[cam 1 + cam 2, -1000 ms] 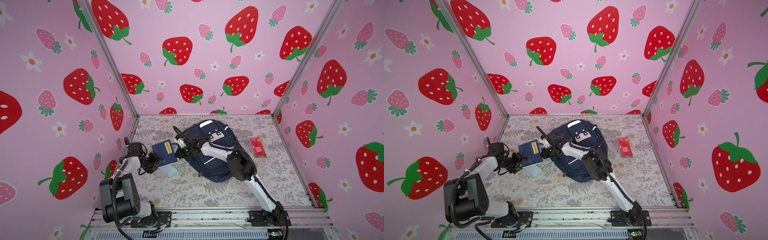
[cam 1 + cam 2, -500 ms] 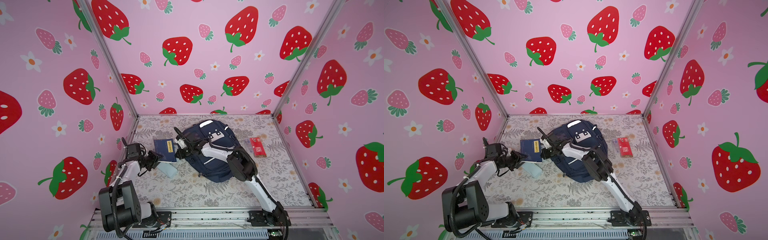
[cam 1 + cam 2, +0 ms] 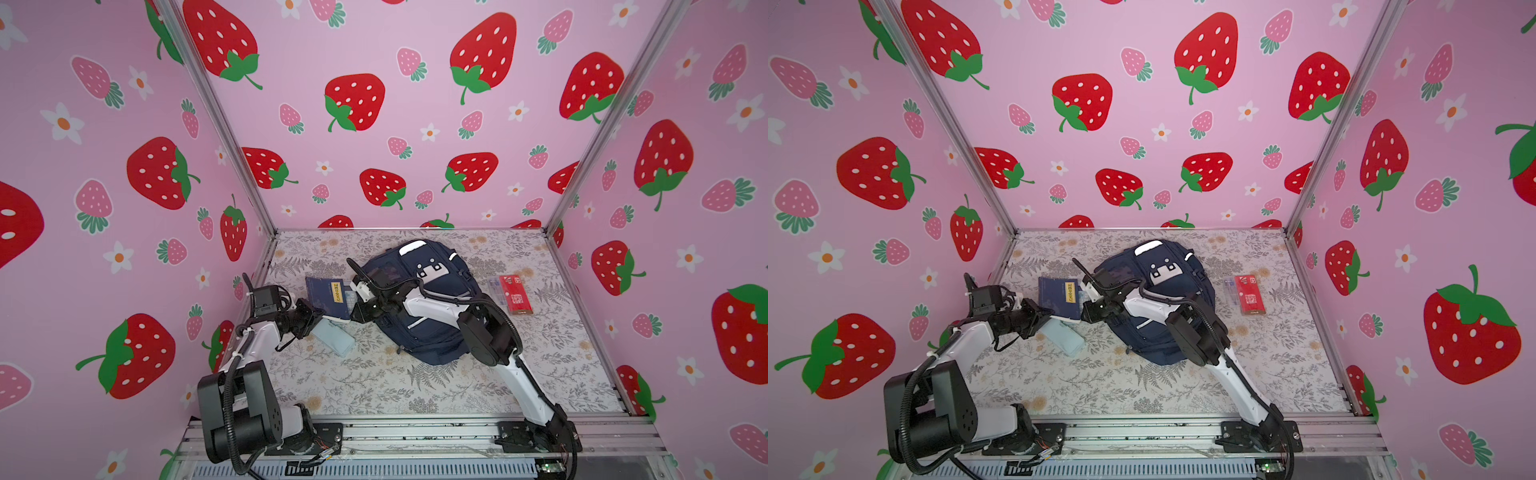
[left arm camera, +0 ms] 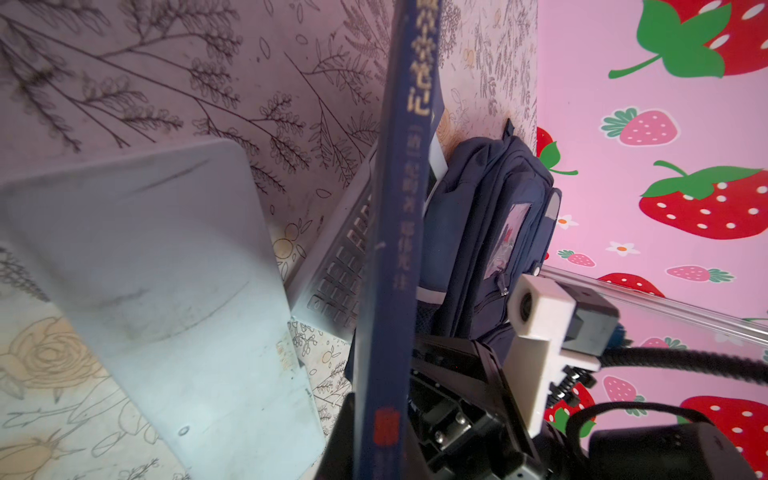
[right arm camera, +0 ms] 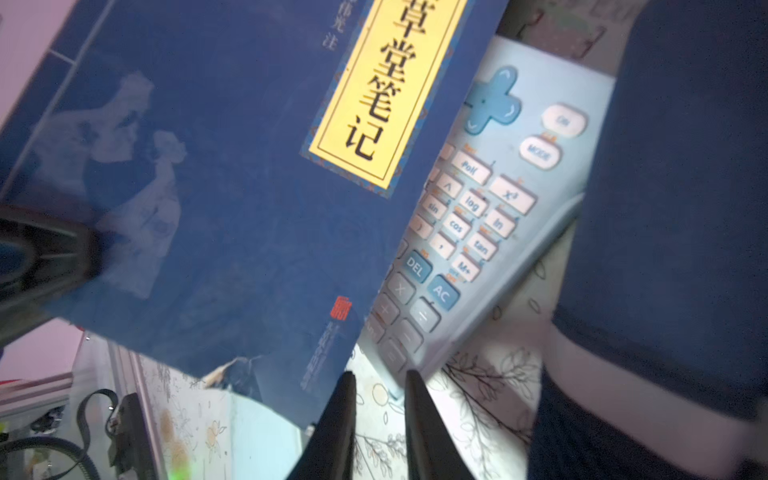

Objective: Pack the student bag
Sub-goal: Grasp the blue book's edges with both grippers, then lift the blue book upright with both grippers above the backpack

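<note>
The student bag (image 3: 428, 349) (image 3: 1154, 349), navy with a white patch, lies mid-table under my right arm. A blue book (image 3: 326, 297) (image 3: 1057, 297) with a yellow title label is lifted just left of the bag. My left gripper (image 3: 318, 316) (image 3: 1048, 318) (image 4: 382, 436) is shut on the book's near edge, with the spine (image 4: 395, 249) running between the jaws. My right gripper (image 3: 356, 309) (image 3: 1087, 311) (image 5: 380, 386) stands at the book's right corner, slightly open and empty. Under the book lies a pale blue calculator (image 5: 478, 208).
A pale blue flat case (image 3: 332, 336) (image 4: 166, 270) lies on the floral table (image 3: 374, 382) in front of the book. A red box (image 3: 515, 295) (image 3: 1250, 295) sits right of the bag. Pink strawberry walls close in on three sides.
My left gripper has closed on the book's near edge. My right gripper has opened a little and let the book go. The book has shifted slightly to the left and back.
</note>
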You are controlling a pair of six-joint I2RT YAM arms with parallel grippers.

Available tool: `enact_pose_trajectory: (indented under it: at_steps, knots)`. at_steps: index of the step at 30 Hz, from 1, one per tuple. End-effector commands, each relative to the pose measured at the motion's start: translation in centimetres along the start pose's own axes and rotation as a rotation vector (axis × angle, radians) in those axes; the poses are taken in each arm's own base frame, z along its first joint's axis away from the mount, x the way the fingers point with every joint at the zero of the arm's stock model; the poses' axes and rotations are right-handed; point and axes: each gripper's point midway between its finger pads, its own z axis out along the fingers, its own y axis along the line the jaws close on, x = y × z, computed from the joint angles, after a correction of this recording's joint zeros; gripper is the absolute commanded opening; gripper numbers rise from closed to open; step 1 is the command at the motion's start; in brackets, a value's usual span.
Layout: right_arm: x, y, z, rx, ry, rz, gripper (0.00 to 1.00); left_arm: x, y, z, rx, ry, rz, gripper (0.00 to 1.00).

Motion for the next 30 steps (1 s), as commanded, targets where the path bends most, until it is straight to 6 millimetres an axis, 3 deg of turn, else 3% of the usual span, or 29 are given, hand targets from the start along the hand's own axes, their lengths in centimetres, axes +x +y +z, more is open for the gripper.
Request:
enact_pose_trajectory:
  at_steps: [1,6,8,13,14,22,26,30]
  knots:
    - [-3.4,3.4,-4.7,0.014,-0.113,-0.041,0.35,-0.1,-1.7,-0.6,0.036,0.000,0.039,0.00]
    - [-6.0,4.4,-11.5,0.096,-0.274,-0.044,0.47,0.3,-3.6,-1.4,0.079,-0.018,0.096,0.00]
    - [-6.6,4.8,-14.5,0.082,-0.345,-0.030,0.51,0.9,-5.2,-1.9,0.108,-0.018,0.132,0.00]
    - [-6.0,4.4,-19.5,0.005,-0.458,0.030,0.61,2.8,-10.3,-4.4,0.168,-0.047,0.279,0.00]
    - [-5.8,4.2,-20.3,-0.022,-0.479,0.042,0.66,3.4,-11.5,-4.9,0.190,-0.046,0.309,0.00]
    - [-4.7,3.4,-25.8,-0.202,-0.596,0.085,0.74,9.9,-20.1,-8.2,0.402,0.002,0.546,0.00]
    - [-4.1,4.2,-28.9,-0.333,-0.679,0.064,0.83,12.6,-22.2,-9.0,0.486,0.044,0.576,0.00]
    - [-3.4,4.4,-30.7,-0.394,-0.716,0.048,0.86,13.8,-23.0,-9.4,0.559,0.089,0.539,0.00]
